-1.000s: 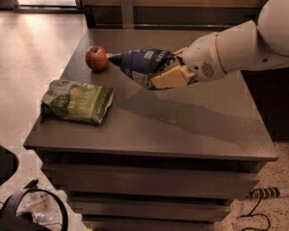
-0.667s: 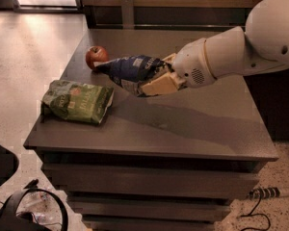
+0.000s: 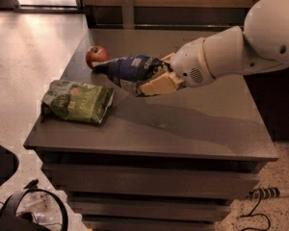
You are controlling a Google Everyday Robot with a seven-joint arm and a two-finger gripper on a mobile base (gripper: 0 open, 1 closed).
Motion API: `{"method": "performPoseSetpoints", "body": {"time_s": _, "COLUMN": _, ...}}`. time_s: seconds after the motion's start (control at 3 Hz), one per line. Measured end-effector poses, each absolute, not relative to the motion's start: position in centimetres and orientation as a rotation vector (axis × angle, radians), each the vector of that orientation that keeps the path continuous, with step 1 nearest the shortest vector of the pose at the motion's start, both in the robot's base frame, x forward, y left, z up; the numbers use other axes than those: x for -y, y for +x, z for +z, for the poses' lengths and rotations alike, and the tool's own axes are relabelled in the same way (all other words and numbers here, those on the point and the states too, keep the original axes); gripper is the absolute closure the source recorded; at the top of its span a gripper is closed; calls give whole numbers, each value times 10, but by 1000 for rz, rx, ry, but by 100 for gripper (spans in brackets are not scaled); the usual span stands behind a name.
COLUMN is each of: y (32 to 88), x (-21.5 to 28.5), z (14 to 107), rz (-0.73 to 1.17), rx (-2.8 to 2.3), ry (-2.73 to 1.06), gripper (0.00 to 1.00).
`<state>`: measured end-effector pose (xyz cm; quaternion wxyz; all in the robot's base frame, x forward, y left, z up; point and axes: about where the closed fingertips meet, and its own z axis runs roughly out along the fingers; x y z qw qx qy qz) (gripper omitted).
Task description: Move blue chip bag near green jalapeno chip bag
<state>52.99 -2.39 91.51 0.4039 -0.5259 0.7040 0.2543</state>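
Note:
The blue chip bag (image 3: 132, 70) is a dark navy wrinkled foil bag held in my gripper (image 3: 156, 78), lifted a little above the tabletop. My gripper comes in from the right on a white arm and is opening around the bag's right end. The green jalapeno chip bag (image 3: 78, 101) lies flat near the table's front left corner. The blue bag's left tip hangs just right of and above the green bag, a short gap apart.
A red apple (image 3: 96, 57) sits on the grey table (image 3: 183, 124) at the left edge, just behind the blue bag's tip. Cables and a dark object lie on the floor at the lower left.
My gripper has carried the blue chip bag to the left and slightly toward the front, closer to the green bag. The apple and green bag have not moved.

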Motion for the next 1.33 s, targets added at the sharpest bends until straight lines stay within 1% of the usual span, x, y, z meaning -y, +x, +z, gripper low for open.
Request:
{"method": "performPoseSetpoints", "body": {"time_s": 0.67, "y": 528, "x": 20, "z": 915, "rz": 644, "rx": -1774, "ry": -1337, "gripper": 11}}
{"method": "performPoseSetpoints", "body": {"time_s": 1.0, "y": 528, "x": 18, "z": 915, "rz": 645, "rx": -1773, "ry": -1340, "gripper": 0}}
{"method": "performPoseSetpoints", "body": {"time_s": 1.33, "y": 528, "x": 18, "z": 915, "rz": 645, "rx": -1773, "ry": -1340, "gripper": 0}}
